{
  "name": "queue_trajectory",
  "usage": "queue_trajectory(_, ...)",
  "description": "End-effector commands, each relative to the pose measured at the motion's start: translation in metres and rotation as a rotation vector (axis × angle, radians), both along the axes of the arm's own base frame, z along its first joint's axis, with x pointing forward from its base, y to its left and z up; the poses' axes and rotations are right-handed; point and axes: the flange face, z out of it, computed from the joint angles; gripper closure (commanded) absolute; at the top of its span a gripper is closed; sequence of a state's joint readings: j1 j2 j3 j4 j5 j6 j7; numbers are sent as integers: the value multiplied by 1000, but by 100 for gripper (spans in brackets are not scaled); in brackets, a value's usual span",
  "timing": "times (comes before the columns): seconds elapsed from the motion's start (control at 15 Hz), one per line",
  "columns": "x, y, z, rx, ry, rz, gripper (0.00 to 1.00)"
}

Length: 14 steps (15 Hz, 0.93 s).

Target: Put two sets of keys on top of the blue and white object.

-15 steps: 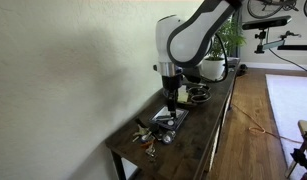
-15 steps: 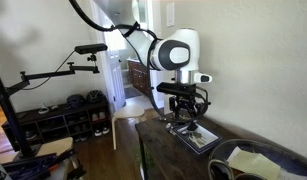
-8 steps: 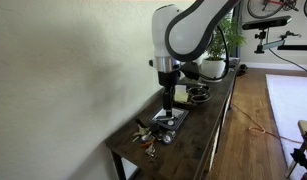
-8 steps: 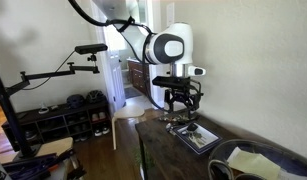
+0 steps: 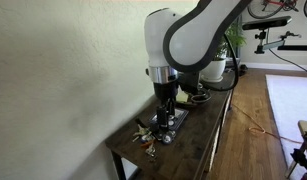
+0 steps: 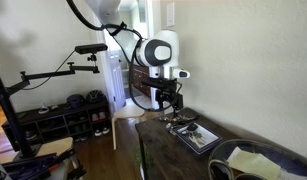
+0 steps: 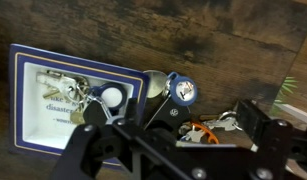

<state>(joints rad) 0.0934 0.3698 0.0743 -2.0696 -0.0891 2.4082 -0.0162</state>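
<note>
The blue and white object (image 7: 33,105) lies flat on the dark wooden table; it shows in both exterior views (image 5: 175,118) (image 6: 200,137). One set of keys (image 7: 93,98) with a white round fob lies on it. A second bunch (image 7: 173,92) with a blue round fob and a dark fob lies at its right edge. More keys on an orange ring (image 7: 208,128) lie on the table between my fingers. My gripper (image 7: 178,130) is open and empty, just above the table beside the object (image 5: 163,110) (image 6: 173,104).
More loose keys and fobs (image 5: 146,137) lie near the table's near end. A round bluish dish with a yellow item (image 6: 251,160) sits at the other end. A wall runs along the table.
The arm has swung from above the blue and white object toward the key pile at the table's end and risen slightly. The gripper stays open.
</note>
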Motion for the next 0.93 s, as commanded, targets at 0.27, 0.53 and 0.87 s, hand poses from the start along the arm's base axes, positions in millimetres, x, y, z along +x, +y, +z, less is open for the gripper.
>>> queue_trajectory(0.27,-27,20,-5,-6,-35,-195,0)
queue_trajectory(0.53,-27,20,-12,4,-67,-246,0)
queue_trajectory(0.87,-26,14,-18,11,-69,-283,0)
